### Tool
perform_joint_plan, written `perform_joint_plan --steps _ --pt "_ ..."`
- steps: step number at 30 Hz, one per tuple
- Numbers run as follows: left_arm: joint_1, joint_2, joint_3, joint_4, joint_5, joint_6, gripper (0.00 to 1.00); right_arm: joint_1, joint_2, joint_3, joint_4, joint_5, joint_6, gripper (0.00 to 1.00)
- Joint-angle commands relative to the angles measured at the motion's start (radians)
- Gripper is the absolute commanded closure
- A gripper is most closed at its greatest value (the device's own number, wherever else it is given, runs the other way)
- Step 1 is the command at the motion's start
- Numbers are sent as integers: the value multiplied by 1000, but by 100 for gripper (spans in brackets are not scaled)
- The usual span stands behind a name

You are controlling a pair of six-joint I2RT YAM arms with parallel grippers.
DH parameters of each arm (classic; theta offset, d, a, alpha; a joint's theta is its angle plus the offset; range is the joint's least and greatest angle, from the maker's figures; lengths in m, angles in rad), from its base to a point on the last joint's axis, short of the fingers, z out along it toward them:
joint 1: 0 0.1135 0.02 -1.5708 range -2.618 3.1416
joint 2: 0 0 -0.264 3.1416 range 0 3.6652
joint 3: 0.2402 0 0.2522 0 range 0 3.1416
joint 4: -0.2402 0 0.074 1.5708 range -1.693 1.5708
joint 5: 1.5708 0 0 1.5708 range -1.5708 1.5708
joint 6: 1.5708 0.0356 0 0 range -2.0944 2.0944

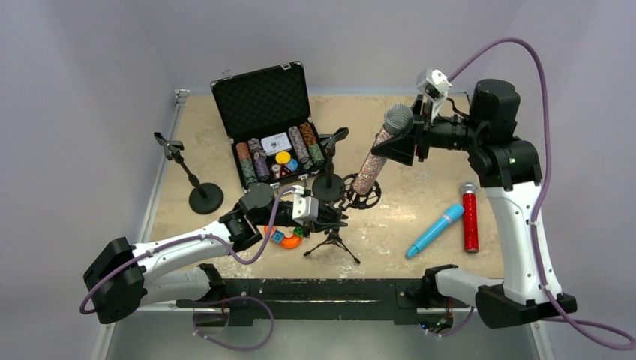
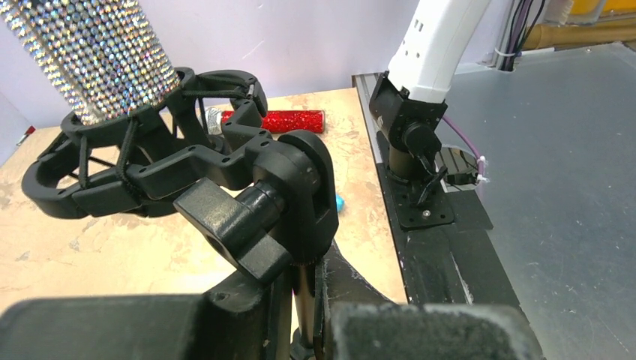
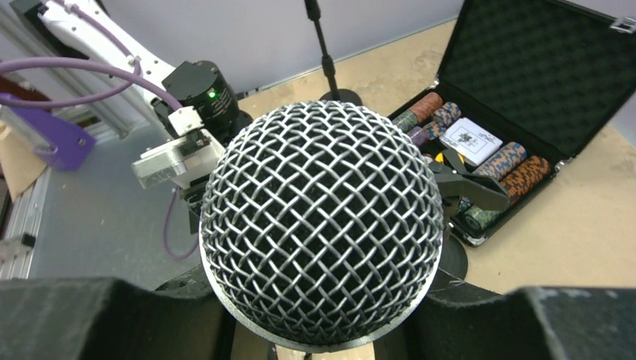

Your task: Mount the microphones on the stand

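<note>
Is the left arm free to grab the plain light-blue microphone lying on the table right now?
Probably not yet: the left hand is shut on the black tripod stand, and the light-blue microphone lies well off to its right.

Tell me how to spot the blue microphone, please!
Look at the beige table, at its near right part beside the white right arm. Two microphones lie flat there. The light-blue microphone is the slanted one left of the red glitter microphone, and it alone is plain blue all over, with no sparkle.
</note>
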State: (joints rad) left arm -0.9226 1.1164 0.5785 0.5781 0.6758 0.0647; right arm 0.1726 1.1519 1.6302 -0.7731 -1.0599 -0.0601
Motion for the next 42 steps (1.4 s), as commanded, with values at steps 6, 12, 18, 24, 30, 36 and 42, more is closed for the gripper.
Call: perform_joint_plan --steps 6,12,18,24,30,36,42 --pt "63 -20 -16 -262 -22 212 100 189 180 193 -434 104 -287 100" --pt "81 -16 -33 -256 -25 207 100 210 86 -78 -161 404 -70 100" --pt "83 1 -46 -225 -24 189 100 102 34 -280 -54 204 68 100" --pt "83 -1 -52 -227 -27 187 100 141 -16 -439 65 196 129 100" --pt "84 19 -61 -194 -21 157 100 203 -102 -588 136 187 108 100" --pt "82 26 -82 -153 -19 123 100 284 -161 -657 132 213 9 100" --pt "83 30 -80 -171 -6 111 100 282 -120 -460 6 205 -108 84"
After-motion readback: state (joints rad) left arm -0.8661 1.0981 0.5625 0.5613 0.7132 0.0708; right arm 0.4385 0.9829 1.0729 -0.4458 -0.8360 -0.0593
